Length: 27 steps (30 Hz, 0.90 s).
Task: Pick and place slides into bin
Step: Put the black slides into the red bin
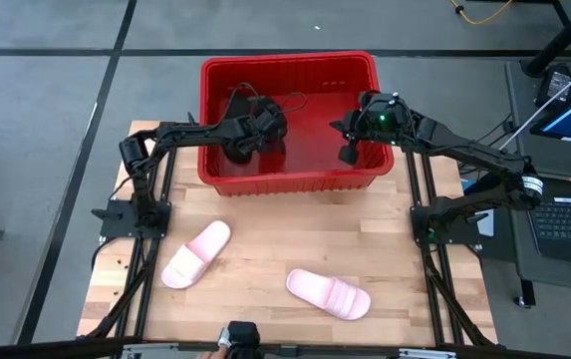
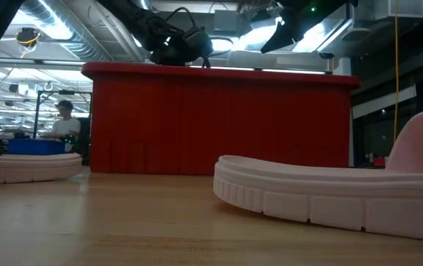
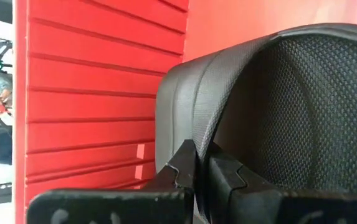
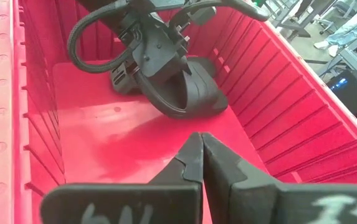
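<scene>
The red bin (image 1: 290, 179) stands at the table's far middle. My left gripper (image 1: 255, 135) is inside it, shut on a black slide (image 4: 187, 93), which also fills the left wrist view (image 3: 278, 106). My right gripper (image 4: 201, 155) is shut and empty, over the bin's right half (image 1: 350, 150). Two pale pink slides lie sole down on the table: one at the near left (image 1: 195, 254), one at the near middle (image 1: 330, 294). I cannot make out a second black slide. My left gripper pinches the edge of the black slide's wide strap (image 3: 198, 144) between its two fingers, one on the smooth outer face and one on the mesh lining. The fingers come from above, slanting in from the table's left. The slide hangs tilted on its side, its lower edge (image 4: 184, 115) down at the bin's floor.
The bin's ribbed walls (image 4: 271, 106) close in my left gripper. Its front wall (image 2: 218, 122) fills the middle of the low view, with the pink slides in front of it (image 2: 329, 192) (image 2: 19, 166). A person (image 2: 63, 122) sits in the room behind.
</scene>
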Tool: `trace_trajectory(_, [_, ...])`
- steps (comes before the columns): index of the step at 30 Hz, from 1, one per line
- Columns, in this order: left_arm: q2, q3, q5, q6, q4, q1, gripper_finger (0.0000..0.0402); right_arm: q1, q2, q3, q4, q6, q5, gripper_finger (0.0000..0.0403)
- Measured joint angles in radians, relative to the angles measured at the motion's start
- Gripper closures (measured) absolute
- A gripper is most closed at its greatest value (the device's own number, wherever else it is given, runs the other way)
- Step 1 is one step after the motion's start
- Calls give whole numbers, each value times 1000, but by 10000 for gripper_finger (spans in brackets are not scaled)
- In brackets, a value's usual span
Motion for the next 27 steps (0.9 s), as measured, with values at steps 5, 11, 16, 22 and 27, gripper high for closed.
trace_trajectory(5, [0, 0, 48, 15, 9, 20, 395, 0, 0, 0, 0, 0, 0, 397])
trace_trajectory(11, [-1, 0, 53, 30, 16, 40, 395, 0, 0, 0, -1, 19, 0, 397])
trace_trajectory(16, [-1, 0, 55, 31, 8, 41, 395, 0, 0, 0, -5, 19, 0, 397])
trace_trajectory(22, [-1, 0, 56, 31, -7, 41, 395, 1, 0, 0, -4, 19, 0, 397])
trace_trajectory(27, [-1, 0, 56, 7, -49, 43, 395, 1, 0, 0, -4, 19, 0, 397])
